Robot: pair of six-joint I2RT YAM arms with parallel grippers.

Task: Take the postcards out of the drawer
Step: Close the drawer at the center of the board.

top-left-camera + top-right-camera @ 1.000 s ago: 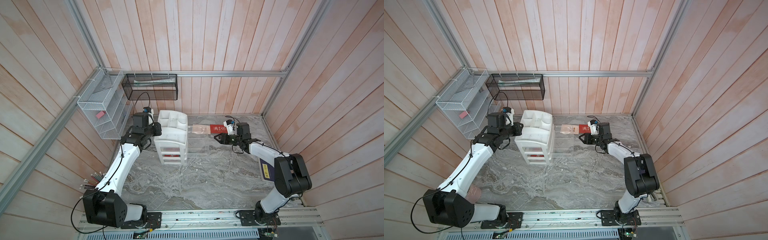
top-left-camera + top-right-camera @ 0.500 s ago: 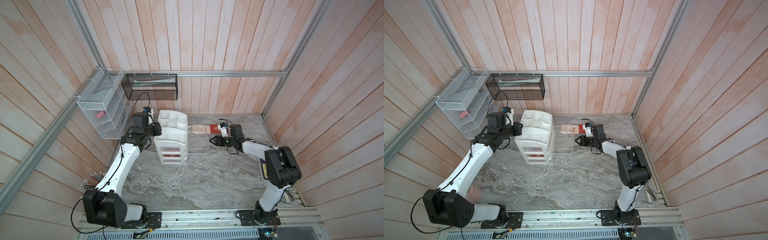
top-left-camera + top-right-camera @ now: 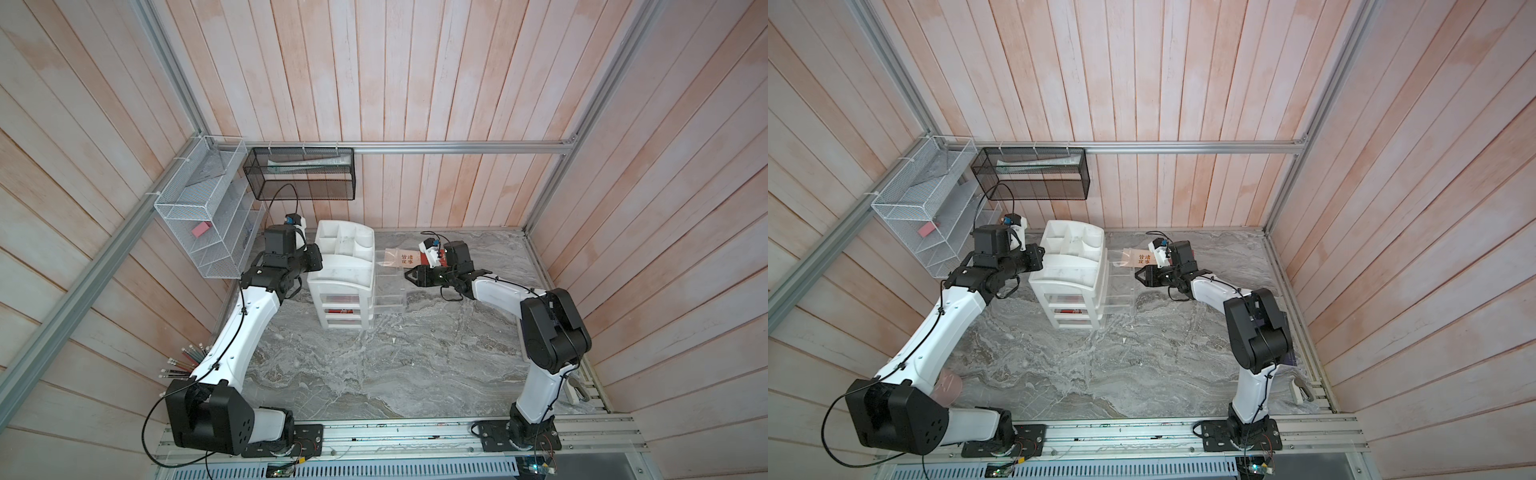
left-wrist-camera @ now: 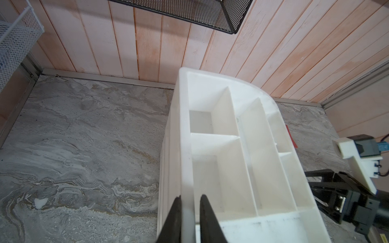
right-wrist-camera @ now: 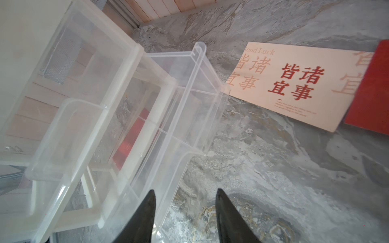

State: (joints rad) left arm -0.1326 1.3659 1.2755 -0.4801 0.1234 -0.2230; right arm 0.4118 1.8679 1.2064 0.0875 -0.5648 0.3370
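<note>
Both top views look steeply down from high and far off, taking in the whole bench [image 3: 395, 365]. The left wrist camera sits close above the white organizer [image 4: 183, 147]. The right wrist camera closely faces its clear drawers [image 5: 202, 84] and a beige card [image 5: 294, 84]. All four views share the organizer.

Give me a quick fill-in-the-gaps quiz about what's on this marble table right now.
The pale beige postcard with Chinese characters lies flat on the ____.
A ____ rectangular card overlaps one end of it.
The left gripper clamps the ____ plastic organizer by its rim.
The right gripper is ____ near the clear plastic drawer.
Missing: table; red; white; open.
</note>
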